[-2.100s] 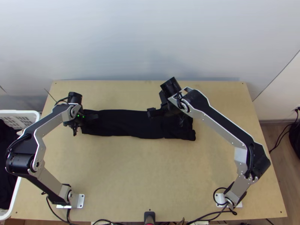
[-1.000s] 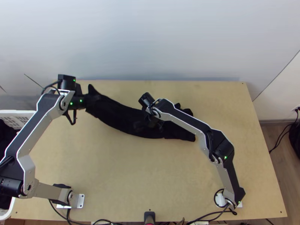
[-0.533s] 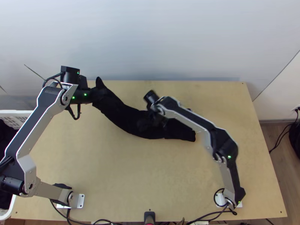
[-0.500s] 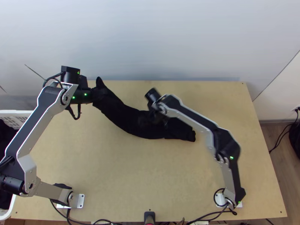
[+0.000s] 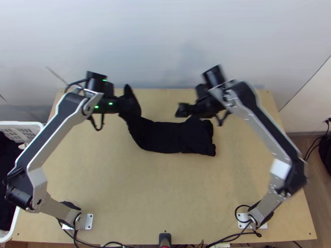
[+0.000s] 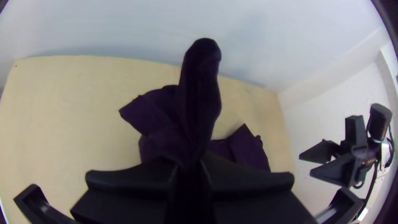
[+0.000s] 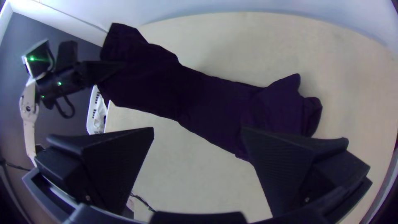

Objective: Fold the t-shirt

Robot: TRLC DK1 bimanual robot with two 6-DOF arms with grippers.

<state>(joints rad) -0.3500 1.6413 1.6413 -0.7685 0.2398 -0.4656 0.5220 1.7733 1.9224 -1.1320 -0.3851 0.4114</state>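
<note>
**Black cloth T-shirt point(image 5: 163, 136), one end aloft, lines up for a fold**

Top view: the narrow strip of shirt runs lengthwise across the pale wooden table point(image 5: 124, 186), its raised left end held by the black, wide-fingered left gripper point(image 5: 126, 103), its bunched right end resting on the wood. The black, wide-fingered right gripper point(image 5: 182, 110), toward the table's far edge from the strip, is nearer that resting end.

Left wrist view: the left gripper pinches the fabric, a flap poking out beyond its grip.

Right wrist view: the right gripper gapes wide, holding nothing (a spare hand). The fold probably calls for carrying the held end along the long axis, rightward.
</note>
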